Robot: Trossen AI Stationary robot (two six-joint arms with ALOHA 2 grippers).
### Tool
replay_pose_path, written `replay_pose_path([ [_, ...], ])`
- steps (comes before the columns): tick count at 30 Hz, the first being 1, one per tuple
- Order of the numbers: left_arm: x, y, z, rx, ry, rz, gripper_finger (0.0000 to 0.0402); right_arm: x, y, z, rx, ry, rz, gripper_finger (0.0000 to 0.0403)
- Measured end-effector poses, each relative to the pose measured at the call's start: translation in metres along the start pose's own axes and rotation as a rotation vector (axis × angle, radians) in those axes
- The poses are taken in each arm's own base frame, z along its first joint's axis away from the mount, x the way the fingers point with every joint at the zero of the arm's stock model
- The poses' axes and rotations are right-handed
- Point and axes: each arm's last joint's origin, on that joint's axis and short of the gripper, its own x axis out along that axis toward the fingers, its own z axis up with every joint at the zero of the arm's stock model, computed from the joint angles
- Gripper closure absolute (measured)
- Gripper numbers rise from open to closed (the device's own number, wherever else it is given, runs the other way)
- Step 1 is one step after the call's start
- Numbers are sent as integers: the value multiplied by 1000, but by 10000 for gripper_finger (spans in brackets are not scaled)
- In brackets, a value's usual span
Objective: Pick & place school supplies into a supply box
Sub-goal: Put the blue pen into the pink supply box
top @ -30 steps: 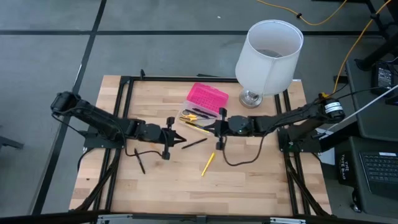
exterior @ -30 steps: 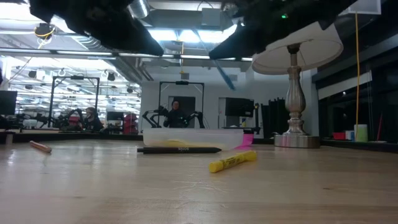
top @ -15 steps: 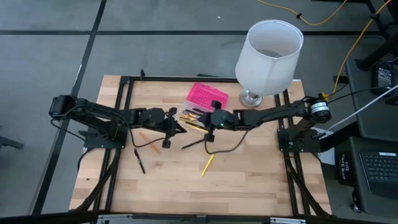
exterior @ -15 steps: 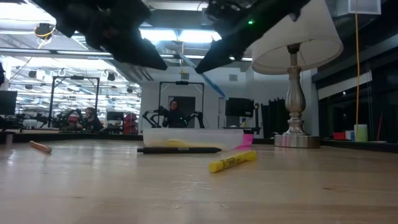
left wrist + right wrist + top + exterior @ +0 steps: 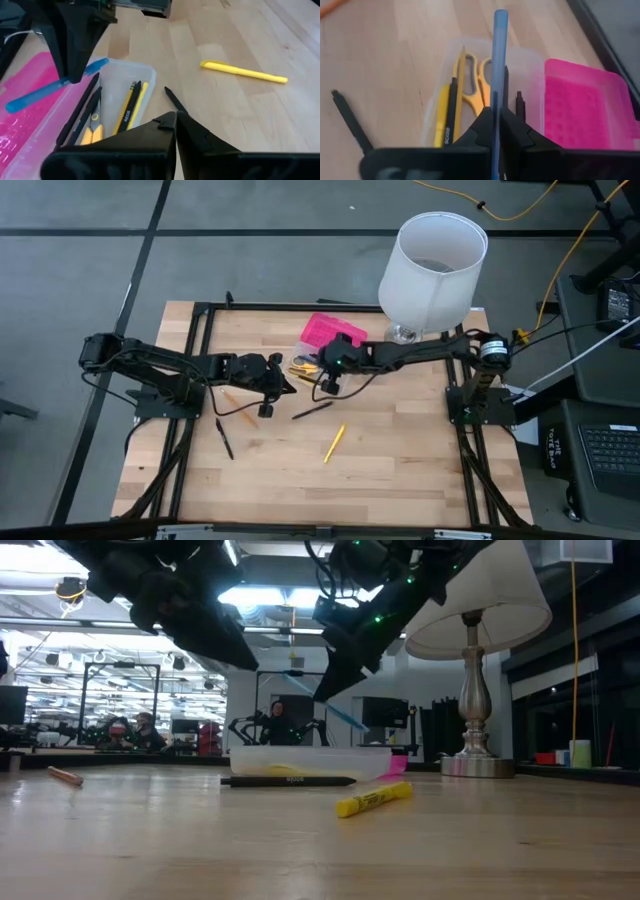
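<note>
The supply box lies open at the table's far middle, pink half [image 5: 336, 331] beside clear half [image 5: 303, 364]. In the clear half [image 5: 470, 60] lie yellow scissors [image 5: 475, 95], a yellow pencil and black pens. My right gripper [image 5: 324, 376] hangs over the clear half, shut on a blue pen [image 5: 345, 716]. My left gripper [image 5: 288, 387] hovers shut and empty just left of the box. A black pen [image 5: 312, 411], a yellow highlighter [image 5: 334, 443], another black pen [image 5: 224, 439] and an orange pencil [image 5: 230, 397] lie flat on the table. My right gripper pinches the blue pen about mid-length [image 5: 496, 85] between its two fingers [image 5: 70, 55]. The fingers slant down from the table's right side and lie across the pen. The pen is tilted and lifted clear above the box's clear half.
A white lamp [image 5: 432, 268] stands at the table's far right, close behind my right arm. Open wood lies toward the near edge, around the highlighter [image 5: 375, 799] and the black pen [image 5: 288, 781].
My right gripper has carried the blue pen toward the table's left and far edge, tipping downward, to a place over the box's clear half. My left gripper has swung toward the far edge, beside the box, and stays shut.
</note>
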Motion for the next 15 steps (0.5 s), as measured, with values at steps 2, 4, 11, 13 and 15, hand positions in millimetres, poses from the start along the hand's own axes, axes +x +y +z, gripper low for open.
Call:
replay_pose_path([
  [2,0,0,0,-3,0,0,396,0,-1,0,21,-4,16,387],
  [4,0,0,0,-3,-1,0,398,1,-2,0,24,-3,18,387],
  [11,0,0,0,-6,-2,0,401,13,1,-6,15,25,18,387],
  [13,0,0,0,-6,-2,0,399,20,2,-10,2,44,17,387],
  [15,0,0,0,-5,-2,0,397,26,2,-12,-28,50,15,387],
])
